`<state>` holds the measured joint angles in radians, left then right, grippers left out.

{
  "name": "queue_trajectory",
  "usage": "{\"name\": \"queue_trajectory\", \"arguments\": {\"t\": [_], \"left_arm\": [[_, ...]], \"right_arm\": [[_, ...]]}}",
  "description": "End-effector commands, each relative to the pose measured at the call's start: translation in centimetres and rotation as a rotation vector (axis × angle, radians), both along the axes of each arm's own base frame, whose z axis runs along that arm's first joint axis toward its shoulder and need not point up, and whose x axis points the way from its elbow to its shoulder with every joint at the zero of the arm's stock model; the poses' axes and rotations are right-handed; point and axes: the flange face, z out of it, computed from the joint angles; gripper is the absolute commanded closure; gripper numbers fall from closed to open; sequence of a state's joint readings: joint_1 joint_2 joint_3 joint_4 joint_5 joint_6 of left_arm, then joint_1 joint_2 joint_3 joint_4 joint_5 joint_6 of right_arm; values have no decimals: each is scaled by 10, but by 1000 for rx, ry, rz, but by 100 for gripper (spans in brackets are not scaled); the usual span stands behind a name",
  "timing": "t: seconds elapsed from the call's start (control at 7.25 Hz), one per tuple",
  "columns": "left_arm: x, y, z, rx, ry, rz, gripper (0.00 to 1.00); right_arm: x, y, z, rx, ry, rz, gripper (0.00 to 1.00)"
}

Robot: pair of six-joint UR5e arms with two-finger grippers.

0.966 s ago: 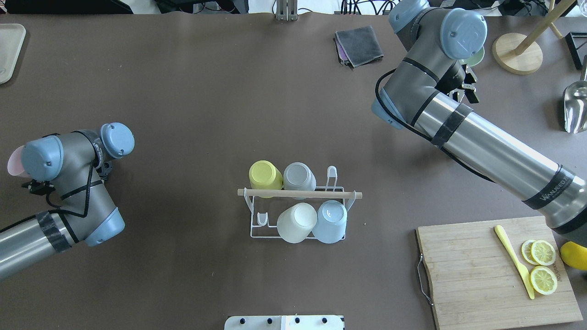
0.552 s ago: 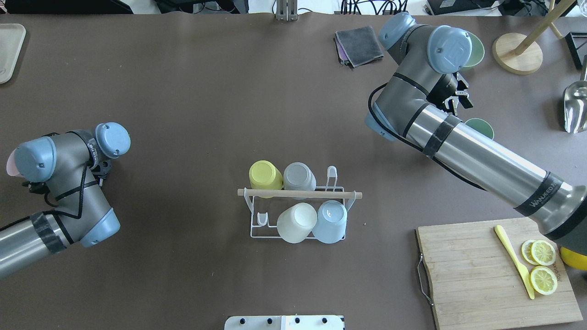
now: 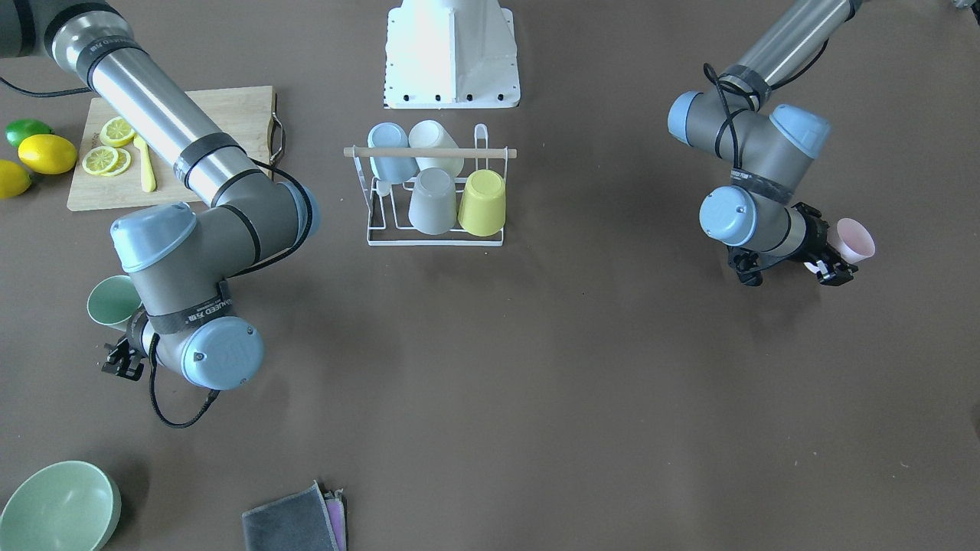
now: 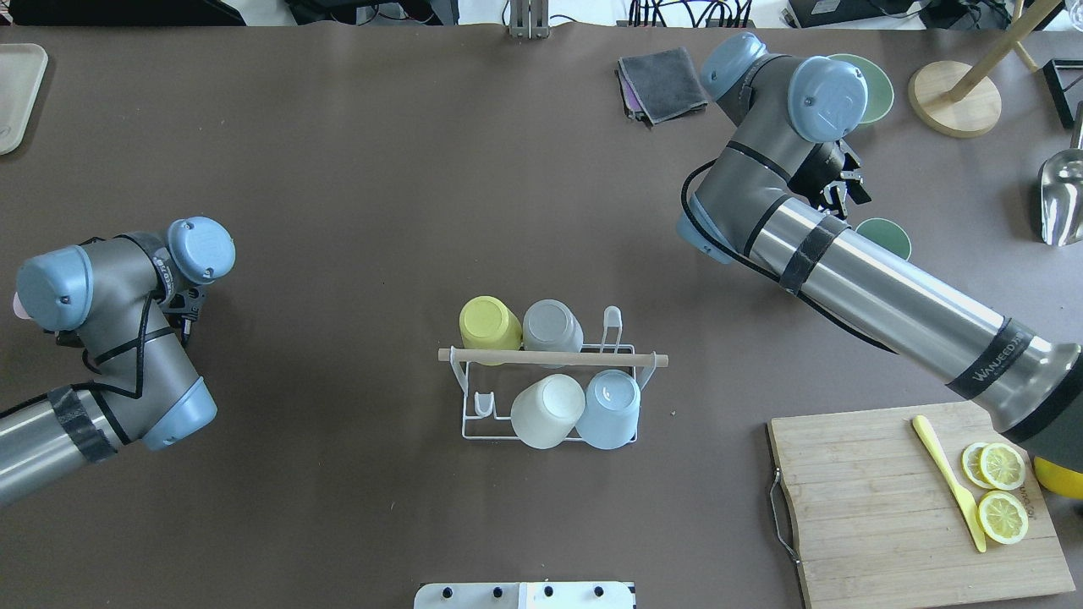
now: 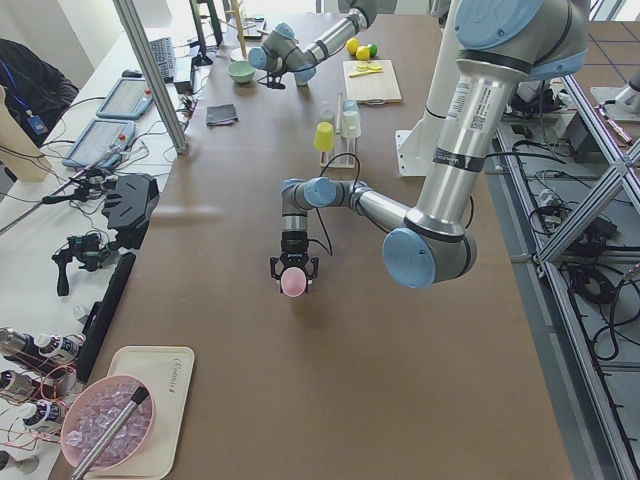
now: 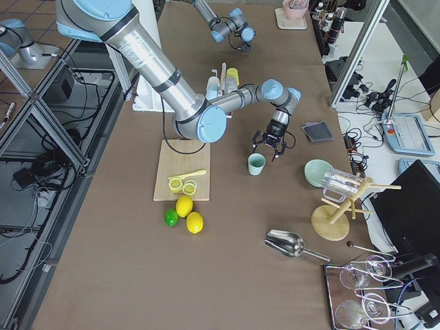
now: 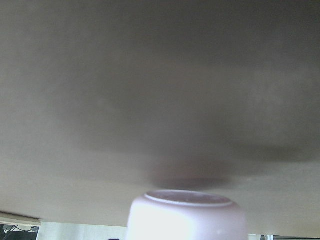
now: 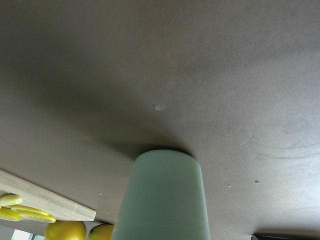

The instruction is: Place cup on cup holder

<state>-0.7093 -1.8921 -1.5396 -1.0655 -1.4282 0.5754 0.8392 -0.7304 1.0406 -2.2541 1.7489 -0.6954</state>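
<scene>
Cup holder (image 4: 660, 361) is carrying four cups (image 4: 550, 410). Left fingers (image 5: 293, 270) are pinching pink cup (image 5: 293, 285) near left edge; right fingers (image 6: 274, 146) are hovering spread over green cup (image 6: 256, 164). Neither racked yet.

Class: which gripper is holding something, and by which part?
The left gripper holds the pink cup by its side walls. The right gripper holds nothing; the green cup stands apart.

Four upturned cups (image 4: 548, 410) crowd the cup holder (image 4: 461, 406); one bare prong (image 4: 484, 404) stands at its 8 o'clock corner, a second bare prong (image 4: 612, 320) at 1 o'clock. The wooden rod (image 4: 550, 359) bars the top from 9 to 3. Bare table (image 4: 338, 381) reaches 9 o'clock to the left gripper (image 5: 293, 274) clamping the pink cup (image 3: 856, 239), 2 o'clock to the splayed right gripper (image 6: 274, 146).
</scene>
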Motion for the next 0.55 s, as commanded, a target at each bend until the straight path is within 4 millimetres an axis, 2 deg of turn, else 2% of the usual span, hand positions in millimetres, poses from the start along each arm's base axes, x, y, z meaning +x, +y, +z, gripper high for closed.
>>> {"name": "queue_trajectory", "arguments": {"t": [0.0, 0.14, 0.28, 0.41], "left_arm": [[-21, -10, -17, 26, 33, -40, 45], [-54, -28, -36, 49, 69, -104, 45], [-77, -40, -42, 25, 136, -165, 45], [-98, -55, -63, 61, 200, -212, 45]], "right_arm": [[-3, 0, 9, -21, 17, -7, 0], [-5, 1, 13, -28, 22, -9, 0], [-8, 2, 14, -35, 25, -15, 0], [-11, 3, 17, -48, 33, -18, 0]]}}
